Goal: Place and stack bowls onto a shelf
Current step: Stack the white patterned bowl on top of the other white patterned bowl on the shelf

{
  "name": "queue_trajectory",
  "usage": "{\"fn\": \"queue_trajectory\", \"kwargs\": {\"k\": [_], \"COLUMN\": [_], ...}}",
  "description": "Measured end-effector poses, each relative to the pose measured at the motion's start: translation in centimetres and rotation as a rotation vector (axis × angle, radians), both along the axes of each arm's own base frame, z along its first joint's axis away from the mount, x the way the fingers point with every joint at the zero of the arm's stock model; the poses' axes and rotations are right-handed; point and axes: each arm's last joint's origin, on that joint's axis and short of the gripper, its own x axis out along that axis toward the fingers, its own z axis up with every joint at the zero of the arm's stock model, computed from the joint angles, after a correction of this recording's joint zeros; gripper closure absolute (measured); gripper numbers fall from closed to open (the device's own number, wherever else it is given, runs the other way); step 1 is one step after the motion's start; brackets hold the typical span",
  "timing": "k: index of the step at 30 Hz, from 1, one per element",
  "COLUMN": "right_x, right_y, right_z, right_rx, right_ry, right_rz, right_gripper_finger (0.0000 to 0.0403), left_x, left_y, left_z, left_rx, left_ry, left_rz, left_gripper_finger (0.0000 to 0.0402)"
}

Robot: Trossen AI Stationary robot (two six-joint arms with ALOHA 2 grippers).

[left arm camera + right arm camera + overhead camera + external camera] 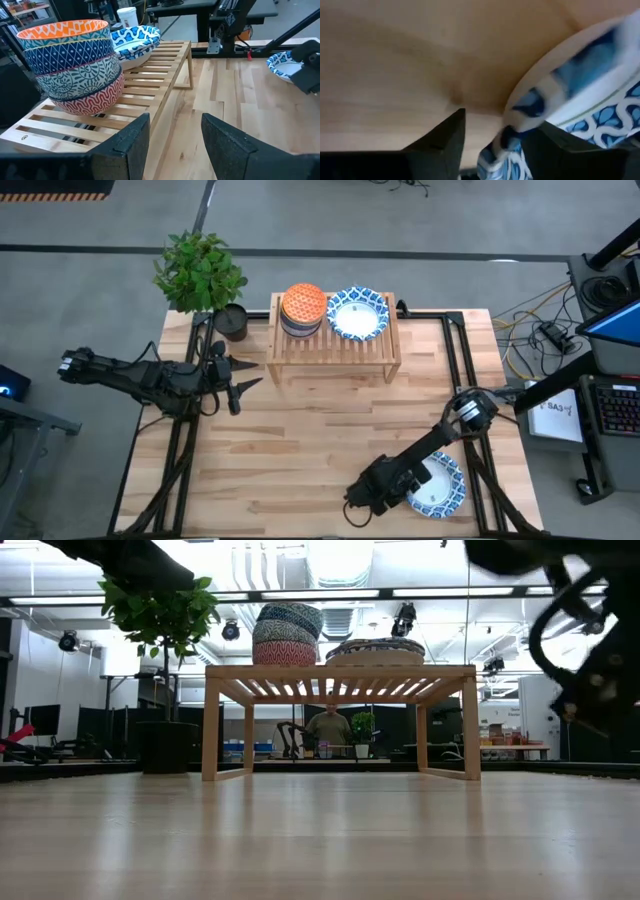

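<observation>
The light-wood shelf (335,352) stands at the table's far middle. On its slats sit a stack of several small patterned bowls (75,60), orange on top and pink at the bottom, and beside it stacked blue-rimmed wide bowls (358,313). One more blue-rimmed bowl (440,488) rests on the table near the right near corner. My right gripper (405,485) is open over that bowl's left rim, with the rim between its fingers. My left gripper (243,385) is open, left of the shelf and apart from it. My right gripper comes at the table bowl from above, and the bowl's rim (522,117) stands in the gap between the two fingers. Whether either finger touches the rim I cannot tell.
A potted plant (200,272) in a dark pot (232,322) stands at the far left, close to the shelf's left end. Bare tabletop lies between shelf and near edge. In the low view a person (330,726) shows far behind the table.
</observation>
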Motion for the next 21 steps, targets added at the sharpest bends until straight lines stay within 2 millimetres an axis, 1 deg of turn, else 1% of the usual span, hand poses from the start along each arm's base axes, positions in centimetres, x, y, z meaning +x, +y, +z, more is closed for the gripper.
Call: {"fn": "queue_trajectory", "kwargs": {"k": [2, 5, 8, 9, 12, 16, 21], "right_x": [0.4, 1.0, 1.7, 2.0, 3.3, 5.1, 6.9], "right_y": [-0.1, -0.5, -0.8, -0.9, -1.1, -1.4, -2.3], "right_z": [-0.2, 0.2, 1.1, 1.6, 3.5, 6.3, 11.1], "right_rx": [0.053, 0.08, 0.102, 0.114, 0.138, 0.111, 0.028], "right_ry": [0.011, -0.008, -0.038, -0.056, -0.141, -0.297, -0.524], "right_rz": [0.011, 0.01, -0.003, -0.002, 0.002, 0.05, 0.205], "right_gripper_finger": [0.0267, 0.0321, 0.0374, 0.0383, 0.0389, 0.039, 0.0391], "left_x": [0.0, 0.0, 0.0, 0.0, 0.0, 0.0, 0.0], "left_y": [0.0, 0.0, 0.0, 0.0, 0.0, 0.0, 0.0], "left_z": [0.0, 0.0, 0.0, 0.0, 0.0, 0.0, 0.1], "left_rx": [0.002, 0.008, 0.008, 0.008, 0.007, 0.008, 0.006], "left_ry": [0.0, 0.001, 0.0, 0.0, 0.0, 0.0, -0.006], "left_rz": [-0.001, -0.002, -0.002, -0.002, -0.002, -0.002, -0.002], "left_gripper_finger": [0.0239, 0.0239, 0.0239, 0.0239, 0.0239, 0.0239, 0.0239]}}
